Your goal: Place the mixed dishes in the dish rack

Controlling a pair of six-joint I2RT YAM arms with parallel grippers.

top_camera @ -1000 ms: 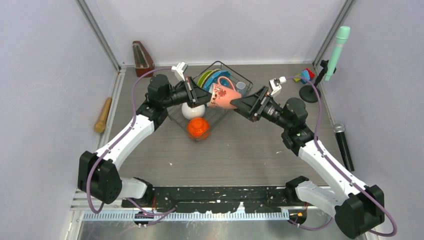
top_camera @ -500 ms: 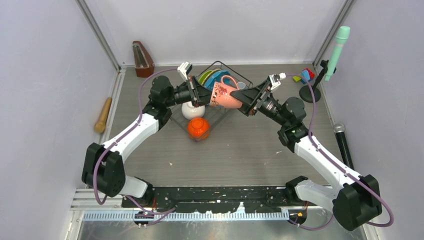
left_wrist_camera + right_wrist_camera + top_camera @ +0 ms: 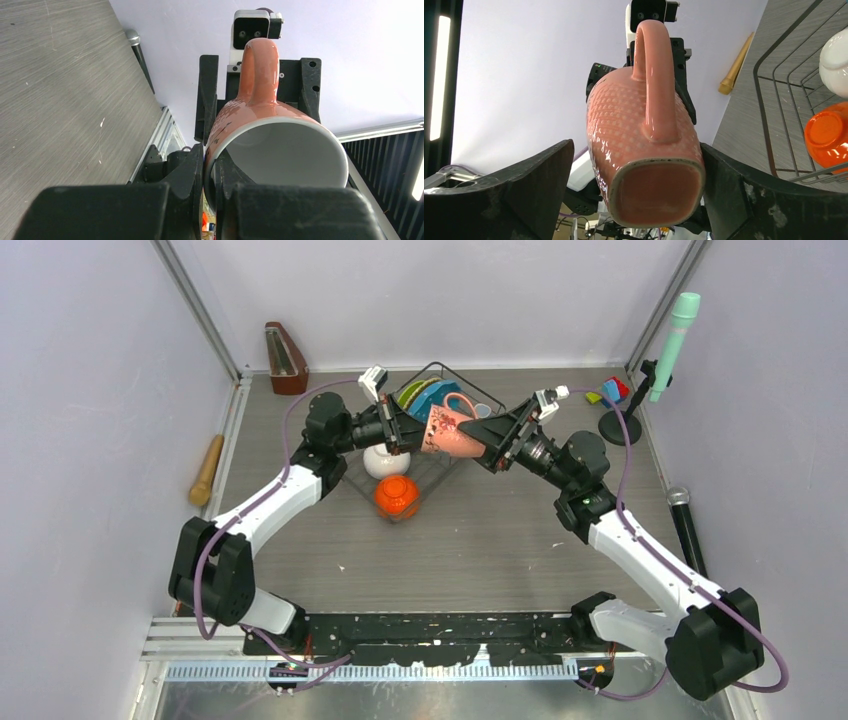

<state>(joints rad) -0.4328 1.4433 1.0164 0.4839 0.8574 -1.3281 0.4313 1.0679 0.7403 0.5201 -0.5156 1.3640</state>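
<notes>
Near end of the dish rack (image 3: 492,403): orange bowl (image 3: 394,496) sat upside down inside the wires, w/ white bowl (image 3: 384,462) just behind it. Both arms met above the rack's middle. Pink mug (image 3: 449,432) hung in the air there, lying on its side, handle up, mouth toward the L arm, base toward the R arm. It touched neither rack nor tabletop (image 3: 480,540).

L pincer (image 3: 413,431) was clenched on the mug's rim: one finger inside the mouth, one outside against the wall. R pincer (image 3: 482,440) was released and spread wide, fingers straddling the mug's base. R wrist view showed a gap at one finger; contact at the other could not be confirmed.

Behind the mug, in the far half of the rack, lime-green plate (image 3: 409,395) and blue plate (image 3: 436,392) stood on edge, side by side. Far R corner of tabletop: toy blocks (image 3: 612,392), well apart from the rack.
</notes>
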